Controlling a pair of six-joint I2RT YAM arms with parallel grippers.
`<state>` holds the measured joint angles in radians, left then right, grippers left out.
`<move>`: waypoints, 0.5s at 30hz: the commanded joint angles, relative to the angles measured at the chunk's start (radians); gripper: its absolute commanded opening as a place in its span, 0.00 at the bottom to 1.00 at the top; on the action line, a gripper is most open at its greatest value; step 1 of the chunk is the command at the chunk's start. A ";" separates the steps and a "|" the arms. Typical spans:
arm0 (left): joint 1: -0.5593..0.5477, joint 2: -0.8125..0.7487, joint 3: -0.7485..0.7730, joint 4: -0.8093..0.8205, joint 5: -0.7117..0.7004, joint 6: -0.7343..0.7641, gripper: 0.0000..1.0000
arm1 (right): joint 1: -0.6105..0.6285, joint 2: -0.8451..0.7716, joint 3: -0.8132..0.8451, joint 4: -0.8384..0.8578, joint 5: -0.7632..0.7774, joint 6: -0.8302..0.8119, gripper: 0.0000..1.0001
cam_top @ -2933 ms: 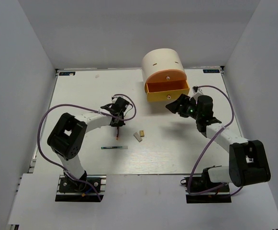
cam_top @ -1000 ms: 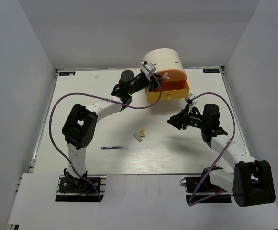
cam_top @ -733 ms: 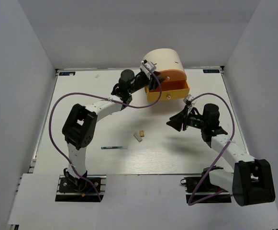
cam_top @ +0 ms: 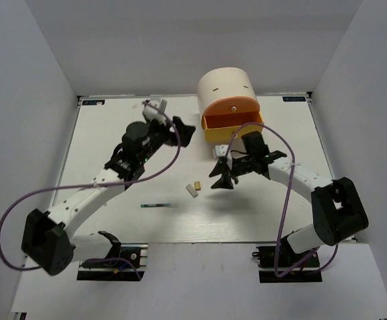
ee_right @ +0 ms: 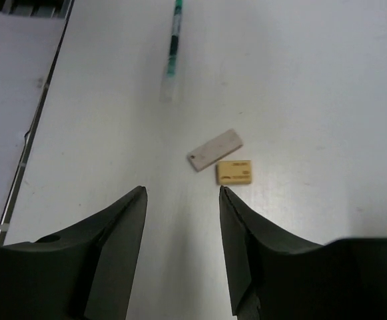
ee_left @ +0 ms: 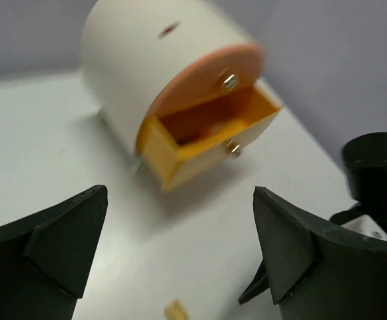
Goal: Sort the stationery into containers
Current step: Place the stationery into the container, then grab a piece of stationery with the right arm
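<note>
The cream organizer [cam_top: 224, 85] stands at the back, its orange drawer [cam_top: 231, 107] closed and its yellow drawer [cam_top: 233, 126] pulled out. My left gripper [cam_top: 183, 131] hovers left of that yellow drawer [ee_left: 203, 143], open and holding nothing. The drawer's contents are blurred. A white eraser [cam_top: 192, 191] and a tan eraser [cam_top: 198, 185] lie side by side mid-table. My right gripper [cam_top: 219, 177] hangs just right of them, open and empty. In the right wrist view the white eraser [ee_right: 214, 150] and tan eraser [ee_right: 235, 172] lie just beyond the fingertips. A green-white pen [cam_top: 155, 205] lies farther left.
The pen [ee_right: 172, 57] lies near the table's front edge [ee_right: 36, 127]. Grey walls enclose the white table [cam_top: 113, 153] on three sides. The purple cables [cam_top: 173, 143] loop over the arms.
My left gripper has risen toward the yellow drawer and opened wide. My right gripper has swung left and down toward the erasers, its jaws narrower.
</note>
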<state>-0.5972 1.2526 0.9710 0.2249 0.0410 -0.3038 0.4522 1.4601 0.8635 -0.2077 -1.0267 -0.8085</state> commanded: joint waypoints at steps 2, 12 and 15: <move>0.005 -0.178 -0.171 -0.318 -0.288 -0.261 1.00 | 0.145 0.068 0.083 -0.035 0.195 0.010 0.54; 0.005 -0.541 -0.273 -0.841 -0.742 -0.661 1.00 | 0.443 0.327 0.357 -0.051 0.445 0.152 0.52; 0.005 -0.627 -0.264 -0.955 -0.794 -0.707 1.00 | 0.502 0.374 0.391 -0.056 0.488 0.161 0.52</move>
<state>-0.5953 0.6758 0.6956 -0.5346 -0.6083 -0.8837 0.9058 1.8091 1.2041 -0.2600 -0.6178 -0.6823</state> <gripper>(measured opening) 0.998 0.524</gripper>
